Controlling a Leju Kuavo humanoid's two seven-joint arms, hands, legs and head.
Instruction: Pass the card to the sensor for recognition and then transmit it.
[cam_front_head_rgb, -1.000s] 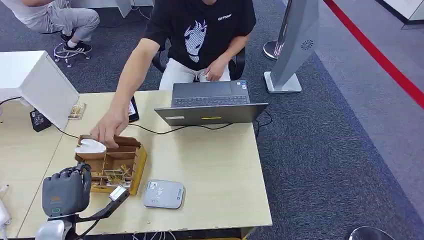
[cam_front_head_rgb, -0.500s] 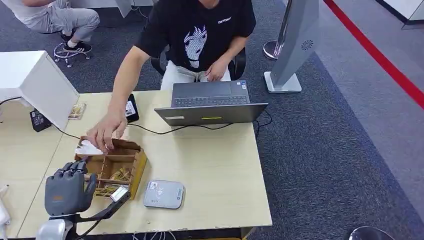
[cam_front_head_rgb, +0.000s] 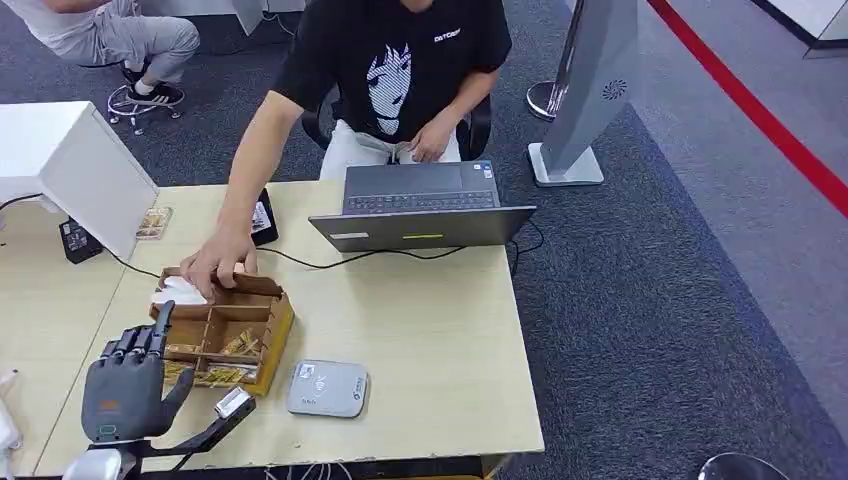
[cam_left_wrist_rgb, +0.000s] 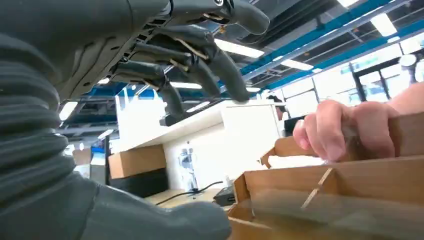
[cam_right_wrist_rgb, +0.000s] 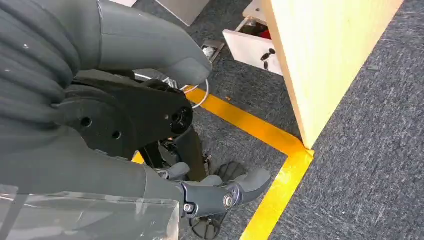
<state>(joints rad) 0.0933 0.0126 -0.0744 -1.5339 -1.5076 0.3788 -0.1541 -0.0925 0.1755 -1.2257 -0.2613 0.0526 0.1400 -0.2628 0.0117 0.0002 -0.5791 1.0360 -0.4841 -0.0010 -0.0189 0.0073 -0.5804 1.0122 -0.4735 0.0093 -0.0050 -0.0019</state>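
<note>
Our left hand (cam_front_head_rgb: 125, 385) has drawn back toward us over the last second. It was level with the near compartments of the wooden box (cam_front_head_rgb: 275, 330); now it hovers at the box's near left corner, fingers (cam_left_wrist_rgb: 200, 65) spread and slightly curled, holding nothing. The left wrist view confirms this: we see bare fingers above the box rim with nothing between them.

The person's hand (cam_front_head_rgb: 220, 262) has stayed at the far left compartment of the box, shifting a little and resting on something white (cam_front_head_rgb: 178, 292) there. We cannot tell whether that is a card. Gold-toned cards (cam_front_head_rgb: 232, 348) lie in the near compartments, close ahead of our left hand, and we judge these the likely thing to pick. The grey sensor pad (cam_front_head_rgb: 328, 388) sits on the counter (cam_front_head_rgb: 420, 320) just to the right of the box, apart from it, with nothing on it.

Our right hand (cam_right_wrist_rgb: 220, 192) hangs beside the counter's edge above the carpet, its fingers curled in and holding nothing that we can see.

So no card is taken yet, and we judge the task at its first step. The retreat suggests we are giving way while the person works in the box; reaching in now risks touching their hand.
</note>
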